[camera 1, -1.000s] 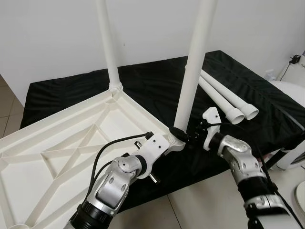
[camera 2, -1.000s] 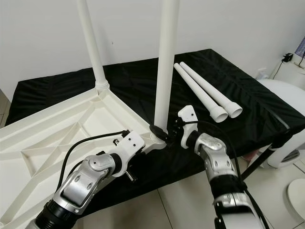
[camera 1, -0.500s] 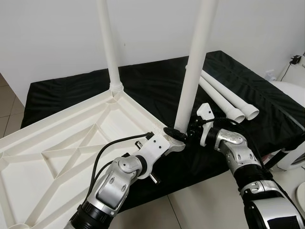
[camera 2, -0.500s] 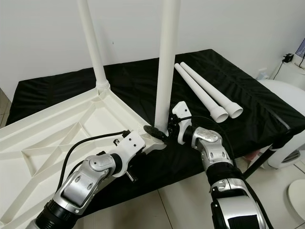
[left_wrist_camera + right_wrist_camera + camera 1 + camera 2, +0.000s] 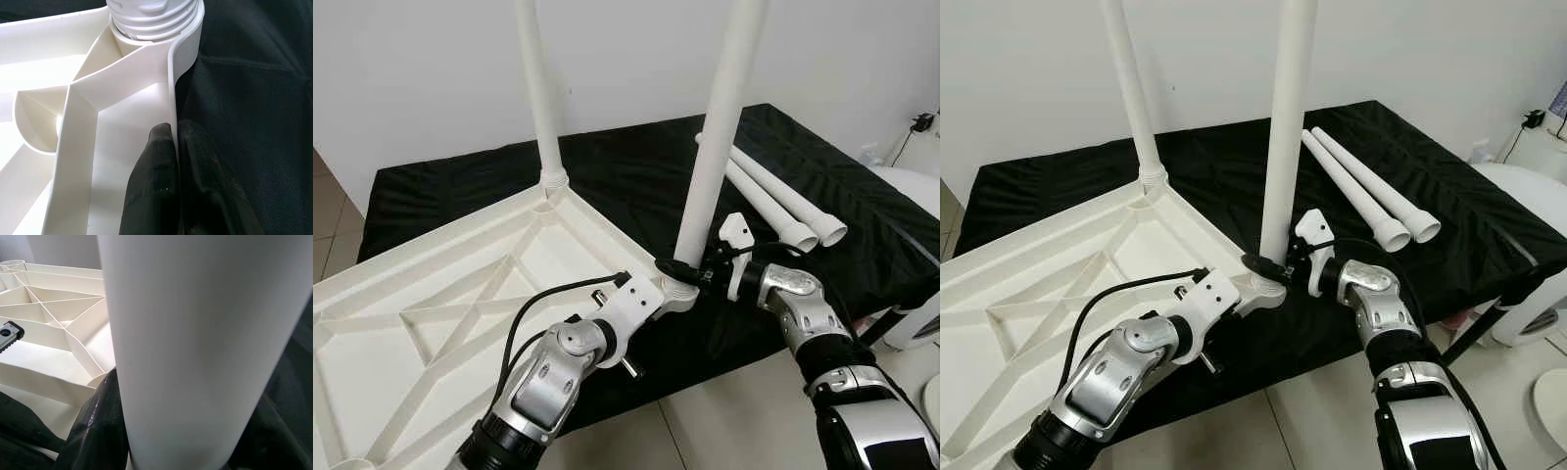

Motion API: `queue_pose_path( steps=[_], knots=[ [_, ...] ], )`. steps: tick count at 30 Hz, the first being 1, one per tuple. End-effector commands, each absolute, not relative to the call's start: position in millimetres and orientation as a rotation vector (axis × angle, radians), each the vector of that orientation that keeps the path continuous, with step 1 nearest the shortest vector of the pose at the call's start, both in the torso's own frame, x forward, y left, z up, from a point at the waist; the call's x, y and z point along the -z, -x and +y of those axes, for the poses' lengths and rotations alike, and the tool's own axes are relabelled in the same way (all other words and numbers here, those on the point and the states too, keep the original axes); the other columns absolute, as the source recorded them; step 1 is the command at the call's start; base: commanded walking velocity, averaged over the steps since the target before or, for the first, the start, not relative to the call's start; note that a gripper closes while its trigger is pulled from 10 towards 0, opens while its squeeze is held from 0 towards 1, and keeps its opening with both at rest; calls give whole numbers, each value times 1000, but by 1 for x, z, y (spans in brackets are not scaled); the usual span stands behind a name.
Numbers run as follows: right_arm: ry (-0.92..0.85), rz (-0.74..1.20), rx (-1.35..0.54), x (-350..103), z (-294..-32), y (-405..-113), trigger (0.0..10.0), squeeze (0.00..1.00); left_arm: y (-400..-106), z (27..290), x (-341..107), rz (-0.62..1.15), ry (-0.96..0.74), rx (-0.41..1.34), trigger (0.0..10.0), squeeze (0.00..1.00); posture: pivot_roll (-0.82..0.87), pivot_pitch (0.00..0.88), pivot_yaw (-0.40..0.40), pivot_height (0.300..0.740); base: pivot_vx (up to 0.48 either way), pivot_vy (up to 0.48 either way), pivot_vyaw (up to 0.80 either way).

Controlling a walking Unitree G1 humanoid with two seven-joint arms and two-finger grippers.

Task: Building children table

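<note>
The white children's table top (image 5: 460, 284) lies upside down on a black-covered surface. One white leg (image 5: 536, 88) stands upright in its far corner. A second leg (image 5: 715, 147) stands in the near corner socket (image 5: 151, 14). My right gripper (image 5: 683, 271) is shut on this leg's base, and one black finger (image 5: 98, 426) wraps around the tube. My left gripper (image 5: 173, 147) is shut on the table top's rim just beside that corner, with a finger on each side of the wall. Two loose legs (image 5: 778, 201) lie side by side on the cloth to the right.
The black cloth (image 5: 636, 166) covers a low platform whose front edge runs just below my grippers, with tiled floor (image 5: 724, 421) beneath. A white wall rises close behind. A white rounded object (image 5: 915, 196) stands at the far right.
My right wrist has swung in closer and turned at the near leg's base, still clamped on it. The leg's top has shifted slightly to the right. The left gripper has kept its hold.
</note>
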State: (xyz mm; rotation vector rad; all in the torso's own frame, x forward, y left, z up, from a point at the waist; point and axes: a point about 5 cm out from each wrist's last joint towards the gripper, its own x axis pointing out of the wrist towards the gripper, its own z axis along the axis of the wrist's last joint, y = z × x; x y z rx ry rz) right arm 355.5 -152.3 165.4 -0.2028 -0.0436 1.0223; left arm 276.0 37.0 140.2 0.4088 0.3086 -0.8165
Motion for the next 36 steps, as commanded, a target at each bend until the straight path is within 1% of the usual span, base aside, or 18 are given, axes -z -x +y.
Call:
queue_pose_path(
  steps=[1, 2, 3, 4, 8, 9, 11, 13, 15, 17, 25, 28, 29, 33, 36],
  knots=[
    [178, -45, -1033, -162, -151, -352, 9686, 0, -276, 36, -142, 295, -422, 795, 10000, 0, -111, 78, 61, 740, 0, 0, 0],
    [178, -45, -1033, -162, -151, -352, 9686, 0, -276, 36, -142, 295, -422, 795, 10000, 0, -111, 78, 61, 740, 0, 0, 0],
    [158, -57, -1012, -163, -151, -351, 10000, 0, -277, 36, -142, 295, -421, 794, 10000, 0, -111, 78, 61, 740, 0, 0, 0],
    [158, -57, -1012, -163, -151, -351, 10000, 0, -277, 36, -142, 295, -421, 794, 10000, 0, -111, 78, 61, 740, 0, 0, 0],
    [104, -108, -894, -166, -151, -348, 10000, 0, -276, 35, -142, 294, -419, 793, 10000, 0, -112, 77, 56, 740, 0, 0, 0],
    [104, -108, -894, -166, -151, -348, 10000, 0, -276, 35, -142, 294, -419, 793, 10000, 0, -112, 77, 56, 740, 0, 0, 0],
    [113, -135, -829, -167, -149, -345, 10000, 0, -276, 36, -142, 295, -419, 794, 10000, 0, -114, 75, 55, 740, 0, 0, 0],
    [113, -135, -829, -167, -149, -345, 10000, 0, -276, 36, -142, 295, -419, 794, 10000, 0, -114, 75, 55, 740, 0, 0, 0],
    [130, -135, -750, -164, -147, -344, 10000, 0, -275, 35, -142, 296, -420, 795, 10000, 0, -114, 75, 55, 740, 0, 0, 0],
    [129, -131, -740, -163, -147, -344, 10000, 0, -275, 35, -142, 296, -420, 796, 10000, 0, -114, 75, 55, 740, 0, 0, 0],
    [78, -167, -569, -163, -126, -329, 10000, 0, -275, 36, -141, 293, -422, 793, 10000, 0, -108, 61, 45, 740, 0, 0, 0],
    [70, -178, -543, -163, -122, -327, 10000, 0, -275, 36, -141, 292, -422, 793, 10000, 0, -107, 53, 43, 740, 0, 0, 0],
    [32, -189, -467, -163, -115, -323, 10000, 0, -275, 35, -142, 290, -422, 793, 10000, 0, -108, 52, 43, 740, 0, 0, 0],
    [-13, -191, -359, -163, -110, -320, 10000, 0, -275, 34, -142, 288, -422, 796, 10000, 0, -111, 48, 42, 740, 0, 0, 0],
    [-14, -181, -242, -161, -105, -317, 10000, 0, -275, 34, -142, 288, -422, 797, 10000, 0, -112, 46, 41, 740, 0, 0, 0]
  ],
)
